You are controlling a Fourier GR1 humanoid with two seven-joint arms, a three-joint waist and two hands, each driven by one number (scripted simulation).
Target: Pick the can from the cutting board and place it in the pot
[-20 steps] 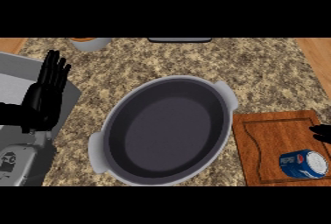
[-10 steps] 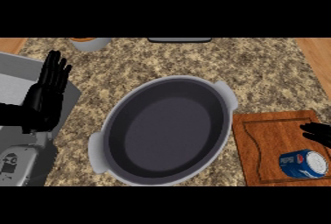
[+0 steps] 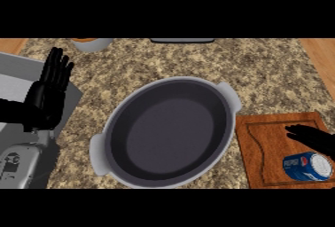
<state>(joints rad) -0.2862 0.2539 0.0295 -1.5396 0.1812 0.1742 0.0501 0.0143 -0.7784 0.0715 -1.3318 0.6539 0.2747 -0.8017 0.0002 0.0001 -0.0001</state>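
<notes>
Blue can (image 3: 306,166), white-lettered and pale-ended, is lying sideways on the cutting board (image 3: 262,148), just beside the right hand's (image 3: 322,139) released, straight fingers (image 3: 298,130); the left hand (image 3: 49,93) is resting open at far left.

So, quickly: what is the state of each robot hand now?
Left robot hand: open, holds nothing.
Right robot hand: open, over the cutting board, holds nothing.

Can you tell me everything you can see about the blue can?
The can is blue with white lettering and a pale end, and looks like metal. It lies on its side on the wooden cutting board, near the board's front right corner, pale end to the right. The right hand, open, is just beyond it; I cannot tell if they touch.
</notes>
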